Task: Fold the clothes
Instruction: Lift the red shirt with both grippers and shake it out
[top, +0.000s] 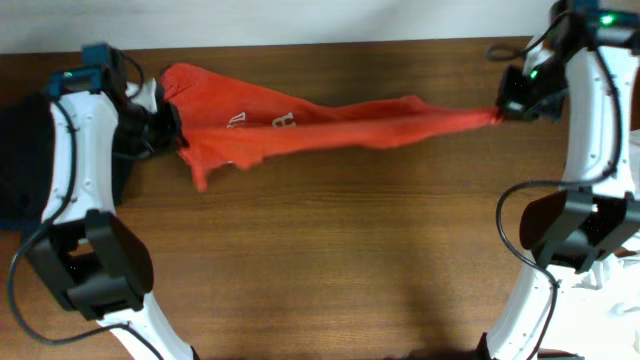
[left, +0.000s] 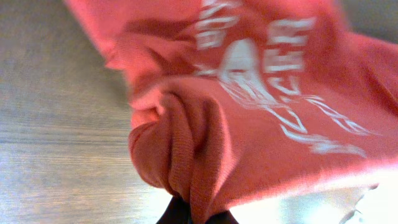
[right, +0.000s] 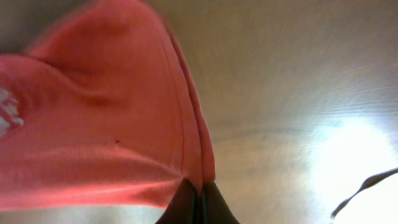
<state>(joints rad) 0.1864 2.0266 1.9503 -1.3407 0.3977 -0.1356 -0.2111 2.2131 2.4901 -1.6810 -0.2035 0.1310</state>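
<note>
Between the left gripper (top: 176, 128) and the right gripper (top: 500, 115), the red-orange T-shirt (top: 320, 125) is being held taut, one bunched end being pinched by each.

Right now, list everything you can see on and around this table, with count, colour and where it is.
T-shirt: one, red-orange with white lettering, stretched across the far part of the table between the two arms.
dark garment: one, navy, at the table's left edge, partly under the left arm.
table: one, brown wood, under everything.
left arm: one, white and black, left side; left jaws shut on the T-shirt's bunched end.
right arm: one, white and black, right side; right jaws shut on the T-shirt's other end.
</note>
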